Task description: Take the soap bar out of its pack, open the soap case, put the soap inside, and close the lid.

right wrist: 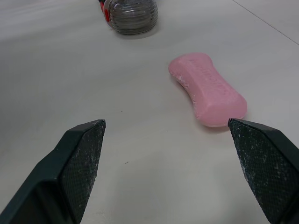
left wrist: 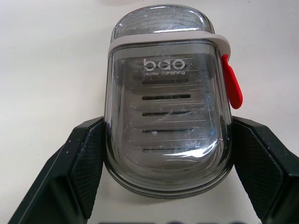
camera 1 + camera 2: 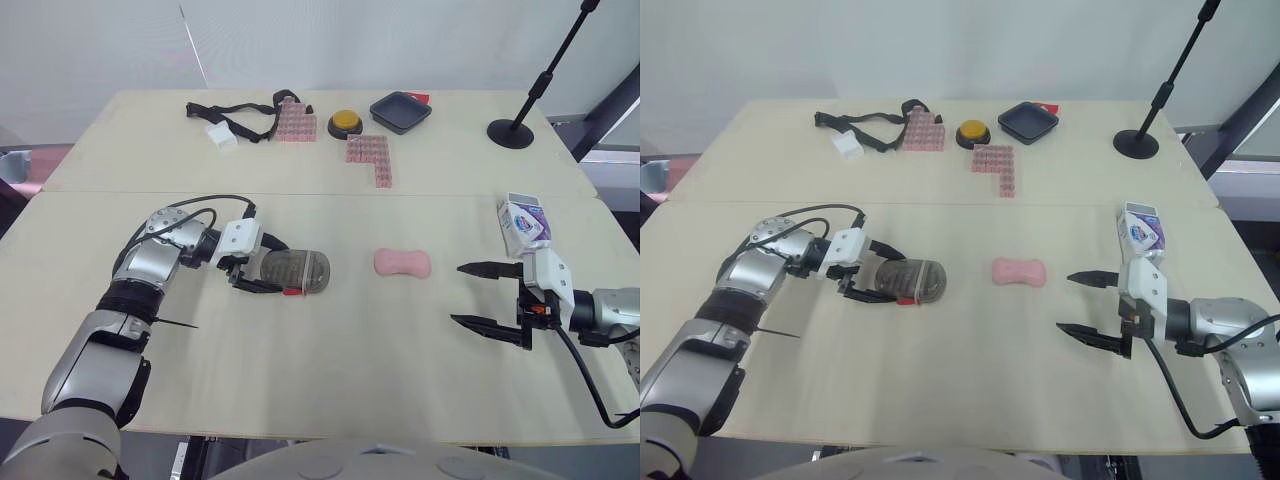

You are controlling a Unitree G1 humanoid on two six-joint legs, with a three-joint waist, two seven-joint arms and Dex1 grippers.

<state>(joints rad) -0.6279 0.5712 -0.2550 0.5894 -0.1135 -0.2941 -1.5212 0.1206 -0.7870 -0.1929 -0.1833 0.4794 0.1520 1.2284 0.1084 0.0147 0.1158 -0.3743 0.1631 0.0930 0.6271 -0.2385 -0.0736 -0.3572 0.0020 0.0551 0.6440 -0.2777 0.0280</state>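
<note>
Pale wooden table (image 3: 350,370), two tops joined by a seam across the middle, white wall behind. We see clutter along the far top: black strap (image 3: 235,113), white block (image 3: 221,136), pink brick pieces (image 3: 296,122), yellow button (image 3: 345,122), black tray (image 3: 400,111), stand base (image 3: 511,132).

On the near top, the left arm reaches in from the left edge, elbow bent, wrist turned toward the centre. We see the left gripper (image 3: 262,268) clamped on the soap case (image 3: 300,272). One black finger (image 2: 88,158) presses each long side, at the end nearest the wrist. The case lies flat on the table, smoky clear, lid down, with a red tab (image 2: 232,84) on one side.

Bare table separates the case from the soap bar (image 3: 402,264). The bar is pink, unwrapped, lying flat near the centre, touching nothing.

More bare table lies between the soap and the right gripper (image 3: 460,294). Its fingers are spread wide, holding nothing, tips aimed at the soap but well short of it. The right forearm comes in low from the right edge.

The soap pack (image 3: 523,223) stands just beyond that wrist, near the right edge. We cannot tell whether they touch. We see bare table along the front strip.
</note>
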